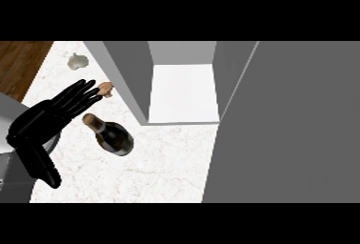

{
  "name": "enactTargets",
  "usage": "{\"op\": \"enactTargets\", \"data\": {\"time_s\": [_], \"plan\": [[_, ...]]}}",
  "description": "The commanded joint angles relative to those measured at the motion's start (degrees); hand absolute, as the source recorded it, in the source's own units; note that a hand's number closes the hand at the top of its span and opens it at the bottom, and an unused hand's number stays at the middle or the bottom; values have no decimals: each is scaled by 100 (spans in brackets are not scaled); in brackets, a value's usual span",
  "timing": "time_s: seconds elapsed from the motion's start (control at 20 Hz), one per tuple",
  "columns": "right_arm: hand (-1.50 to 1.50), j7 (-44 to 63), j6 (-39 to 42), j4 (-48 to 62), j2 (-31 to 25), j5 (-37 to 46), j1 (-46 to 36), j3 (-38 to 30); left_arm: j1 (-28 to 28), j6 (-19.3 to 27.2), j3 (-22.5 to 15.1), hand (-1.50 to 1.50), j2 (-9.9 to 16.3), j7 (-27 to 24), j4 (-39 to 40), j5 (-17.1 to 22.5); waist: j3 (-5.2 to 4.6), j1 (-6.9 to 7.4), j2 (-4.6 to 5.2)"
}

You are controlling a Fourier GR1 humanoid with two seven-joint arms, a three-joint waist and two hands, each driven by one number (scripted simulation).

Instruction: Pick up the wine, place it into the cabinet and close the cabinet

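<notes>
Dark wine [115, 138] stands ungrasped on bench [162, 162]; left robot hand [53, 119], fingers wide, at nine o'clock; next move: grasp.

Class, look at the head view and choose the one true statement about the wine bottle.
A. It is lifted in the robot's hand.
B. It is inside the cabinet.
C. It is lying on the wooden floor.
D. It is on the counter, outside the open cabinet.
D: the wine bottle sits on the marble counter, in front of the open cabinet, with the left hand open beside it.
</notes>
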Motion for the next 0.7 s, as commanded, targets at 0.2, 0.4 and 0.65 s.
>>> {"op": "enactTargets", "data": {"time_s": [0.2, 0.4, 0.65], "plan": [[-150, 458, -140, -1095, -311, 529, 114, 71, -309, -158, 141, -150, -20, -915, 1030, -1126, 4, 7, 6], [-150, 471, -244, -1278, -487, 636, 175, 272, -143, -174, 1, -150, -168, -1694, 1389, -1902, -2, -69, 1], [-150, 581, -394, -1196, -564, 623, -53, 241, -387, -257, 25, -150, 40, -2326, 2230, -2266, -5, -82, 13]]}}
